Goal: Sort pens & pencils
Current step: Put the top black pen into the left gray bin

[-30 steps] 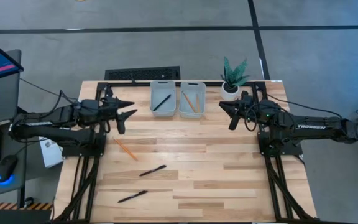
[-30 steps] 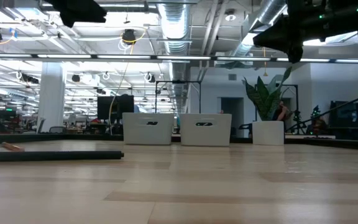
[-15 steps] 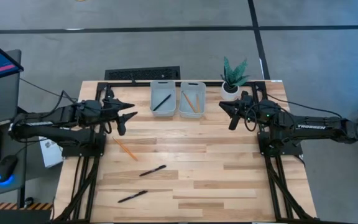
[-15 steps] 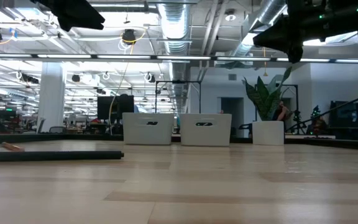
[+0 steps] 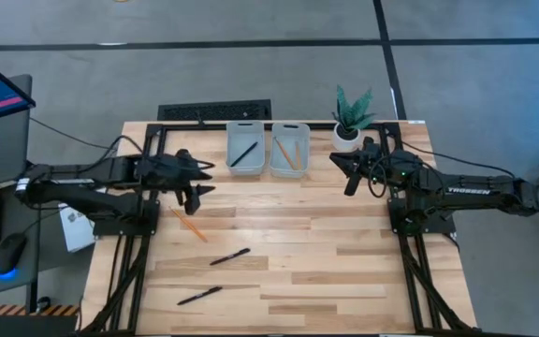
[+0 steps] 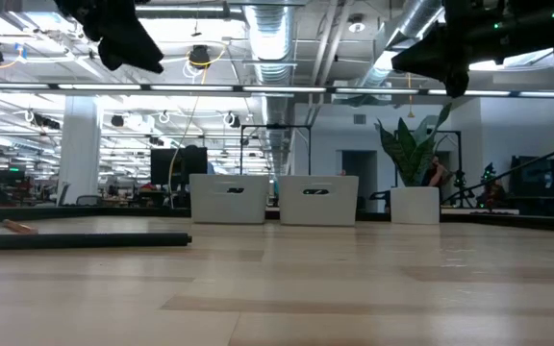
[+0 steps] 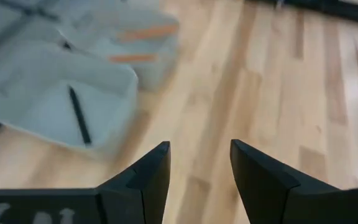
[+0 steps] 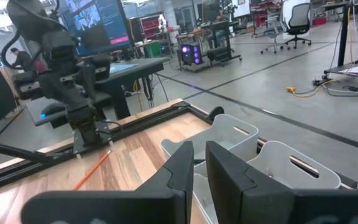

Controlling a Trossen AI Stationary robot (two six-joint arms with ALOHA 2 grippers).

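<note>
Two black pens (image 5: pixel 229 256) (image 5: pixel 199 296) and one orange pencil (image 5: pixel 188 225) lie flat on the wooden table. A third pen (image 5: pixel 243 154) lies in the left grey tray (image 5: pixel 245 131), and two pencils (image 5: pixel 286 153) lie in the right tray (image 5: pixel 291 129). My left gripper (image 5: pixel 206 178) hangs open above the table, left of the trays and beyond the loose pencil. In its wrist view (image 7: pixel 199 149) both trays show ahead. My right gripper (image 5: pixel 342 173) hovers right of the trays, fingers close together and empty (image 8: pixel 199 149).
A potted plant (image 5: pixel 349 117) stands at the far edge, right of the trays and close to my right gripper. A keyboard (image 5: pixel 215 111) lies on the desk to the left. In the low view one pen (image 6: pixel 80 241) lies near the camera. Bare wood spreads over the table's near right.
My left gripper has moved toward the table's right, nearer the trays, and has come down a little, tipping its fingers downward. The right arm, the pens and the pencils have stayed where they were.
</note>
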